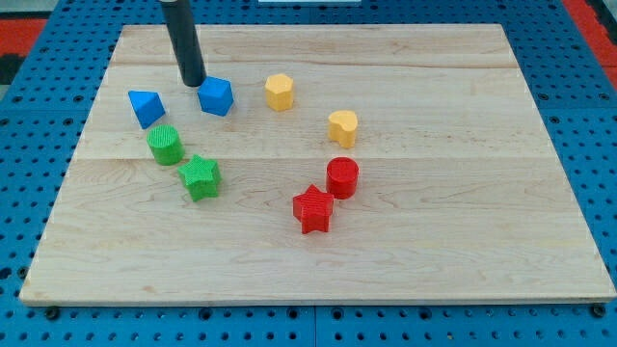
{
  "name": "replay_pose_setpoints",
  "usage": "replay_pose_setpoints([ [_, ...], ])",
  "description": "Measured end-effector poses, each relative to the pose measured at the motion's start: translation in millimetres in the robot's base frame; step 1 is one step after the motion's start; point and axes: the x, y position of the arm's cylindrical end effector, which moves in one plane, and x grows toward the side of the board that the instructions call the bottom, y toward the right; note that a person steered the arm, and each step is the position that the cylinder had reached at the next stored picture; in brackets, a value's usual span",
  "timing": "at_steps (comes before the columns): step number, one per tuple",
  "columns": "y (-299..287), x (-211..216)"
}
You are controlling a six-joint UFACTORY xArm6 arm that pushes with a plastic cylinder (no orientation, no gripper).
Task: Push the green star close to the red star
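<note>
The green star (201,177) lies left of the board's middle. The red star (313,209) lies to its right and slightly lower, well apart from it. My tip (194,81) is at the end of the dark rod near the view's top left, just left of the blue block (216,96) and well above the green star.
A green cylinder (165,145) sits just up-left of the green star. A blue wedge-like block (147,107) is at the far left. A red cylinder (342,177) sits up-right of the red star. Two yellow blocks (280,92) (342,127) lie above. The wooden board (463,241) rests on blue pegboard.
</note>
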Motion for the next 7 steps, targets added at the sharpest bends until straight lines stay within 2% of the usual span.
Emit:
replay_pose_setpoints([
  [1,-78,-27],
  [2,-134,-27],
  [3,-123,60],
  [4,-111,109],
  [7,-110,110],
])
